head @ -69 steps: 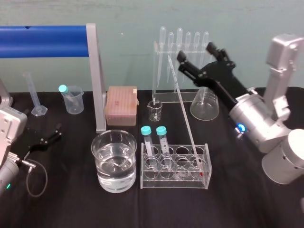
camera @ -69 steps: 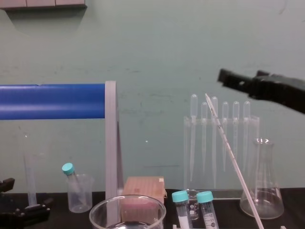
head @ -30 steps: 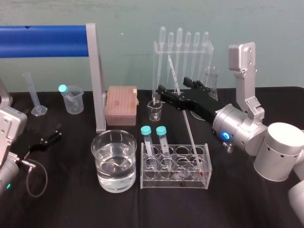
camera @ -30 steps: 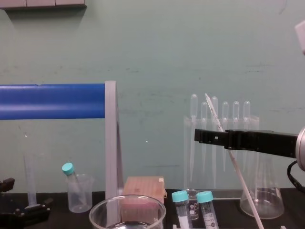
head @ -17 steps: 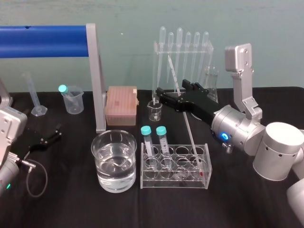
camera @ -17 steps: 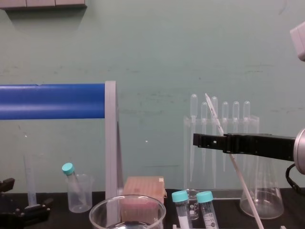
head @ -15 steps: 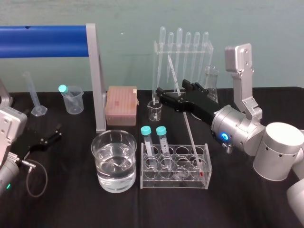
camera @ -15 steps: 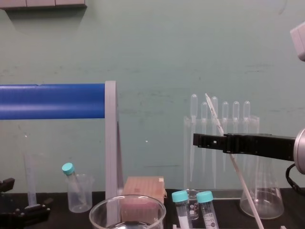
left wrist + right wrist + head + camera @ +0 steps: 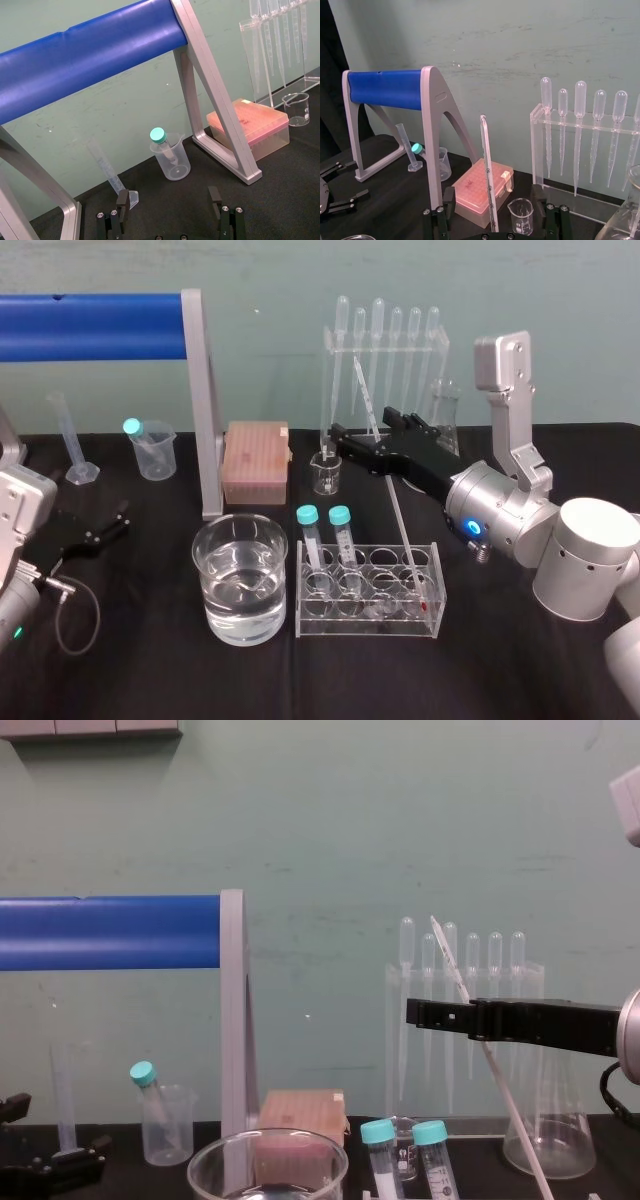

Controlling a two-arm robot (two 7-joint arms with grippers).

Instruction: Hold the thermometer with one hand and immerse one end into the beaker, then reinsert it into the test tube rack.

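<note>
Two grippers show over a black lab table. The right gripper (image 9: pixel 362 423) reaches in from the right, above the table and behind the test tube rack (image 9: pixel 365 631). Its two black fingers are spread apart, one on each side of the thermometer (image 9: pixel 400 520). In the right wrist view the rod (image 9: pixel 486 170) stands in the gap between the fingers with space on both sides, so it is not clamped.

The thermometer leans in the clear rack with its red tip down at the rack's right end. Its upper end tilts back and to the left, toward a stand of pipettes (image 9: pixel 385 340).

Two tubes with teal caps (image 9: pixel 307 513) stand at the rack's left end. The beaker (image 9: pixel 212 585), wide and partly filled with clear liquid, sits just beside the rack on its left.

The left gripper (image 9: pixel 105 525) lies low at the table's far left, well apart from the glassware. Its fingers are apart and hold nothing.
</note>
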